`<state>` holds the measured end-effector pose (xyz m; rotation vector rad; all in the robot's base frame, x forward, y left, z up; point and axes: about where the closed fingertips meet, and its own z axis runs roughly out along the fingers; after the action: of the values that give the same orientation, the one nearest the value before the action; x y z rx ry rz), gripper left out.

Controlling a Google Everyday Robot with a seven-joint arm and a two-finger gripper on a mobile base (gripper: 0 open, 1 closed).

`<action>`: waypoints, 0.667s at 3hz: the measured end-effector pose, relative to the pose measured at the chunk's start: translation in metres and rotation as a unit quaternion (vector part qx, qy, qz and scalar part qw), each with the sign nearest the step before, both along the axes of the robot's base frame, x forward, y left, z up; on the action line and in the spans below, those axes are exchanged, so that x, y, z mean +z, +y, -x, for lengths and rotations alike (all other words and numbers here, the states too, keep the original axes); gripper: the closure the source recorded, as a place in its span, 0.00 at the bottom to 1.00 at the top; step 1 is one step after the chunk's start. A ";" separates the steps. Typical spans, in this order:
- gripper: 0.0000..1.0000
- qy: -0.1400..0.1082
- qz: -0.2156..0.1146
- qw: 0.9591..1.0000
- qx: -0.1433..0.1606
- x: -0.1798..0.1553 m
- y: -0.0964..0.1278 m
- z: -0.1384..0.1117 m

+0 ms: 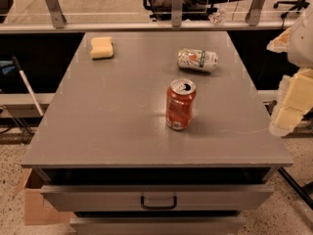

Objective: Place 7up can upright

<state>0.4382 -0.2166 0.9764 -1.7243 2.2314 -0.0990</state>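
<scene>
A: Which step are we tagging?
B: I'm calling it the approach, with nothing gripped yet. The 7up can [197,60] is lying on its side, right of centre in the upper part of the frame, on the grey tabletop [112,111].

A: And the gripper?
B: The gripper [291,104] is hanging at the right edge of the frame, off the side of the tabletop and well apart from the can. Whether it's set wide or narrow, I can't tell.

A: What's the next move asking for?
B: Probably reaching in leftward and up-frame, taking the can across its body, then turning it onto its end. It's round, so it's likely rolling if nudged.

A: Is anything blocking?
B: The orange-red soda can [180,104] is standing upright at centre frame, near the 7up can but apart, and risks getting knocked. The yellow sponge [101,47] is sitting upper left, well clear. The drawer [159,196] below is showing slightly pulled out.
</scene>
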 end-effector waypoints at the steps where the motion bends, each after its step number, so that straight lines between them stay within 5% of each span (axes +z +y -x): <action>1: 0.00 0.000 0.000 1.000 0.000 0.000 0.000 0.000; 2: 0.00 -0.010 -0.015 1.000 -0.008 0.004 0.000 -0.009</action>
<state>0.4473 -0.2170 0.9804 -1.6837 2.2211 -0.0838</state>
